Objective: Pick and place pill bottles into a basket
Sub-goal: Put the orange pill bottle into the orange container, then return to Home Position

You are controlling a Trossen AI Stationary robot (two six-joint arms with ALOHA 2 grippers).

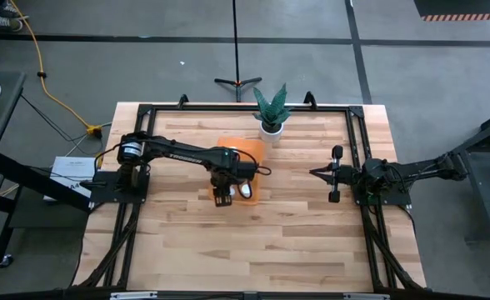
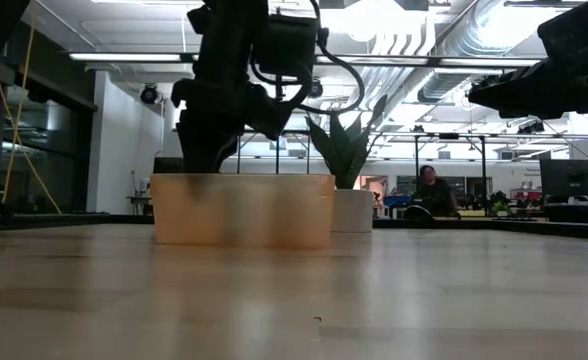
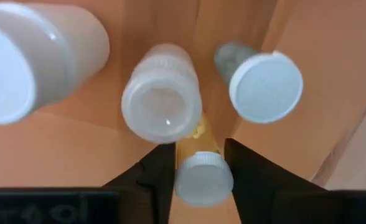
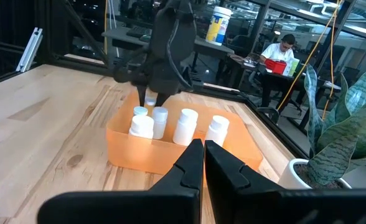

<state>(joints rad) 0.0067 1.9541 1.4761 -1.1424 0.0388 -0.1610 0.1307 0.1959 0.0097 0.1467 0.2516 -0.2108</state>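
The orange basket (image 1: 243, 150) stands on the table's middle, near a potted plant. Several white pill bottles stand in it (image 4: 186, 124), and they also show in the left wrist view (image 3: 161, 93). My left gripper (image 1: 222, 198) hangs over the basket's near end, pointing down, shut on a yellowish pill bottle (image 3: 200, 171) with a white cap. In the right wrist view this gripper (image 4: 150, 96) stands just above the other bottles. My right gripper (image 1: 316, 173) waits at the table's right side, shut and empty; it also shows in its own wrist view (image 4: 203, 163). My left gripper pinches the pill bottle between its two fingers (image 3: 155, 177), at the cap end (image 3: 203, 180). The fingers come from above, pointing down. The bottle stands about upright, cap up, its yellowish body (image 3: 198, 140) reaching down into the basket. I cannot tell whether its bottom touches the basket floor.
A white pot with a green plant (image 1: 270, 125) stands just beyond the basket's far right corner. A black frame (image 1: 355, 133) runs along the table's edges. A person sits at a desk in the room beyond (image 4: 281, 53).
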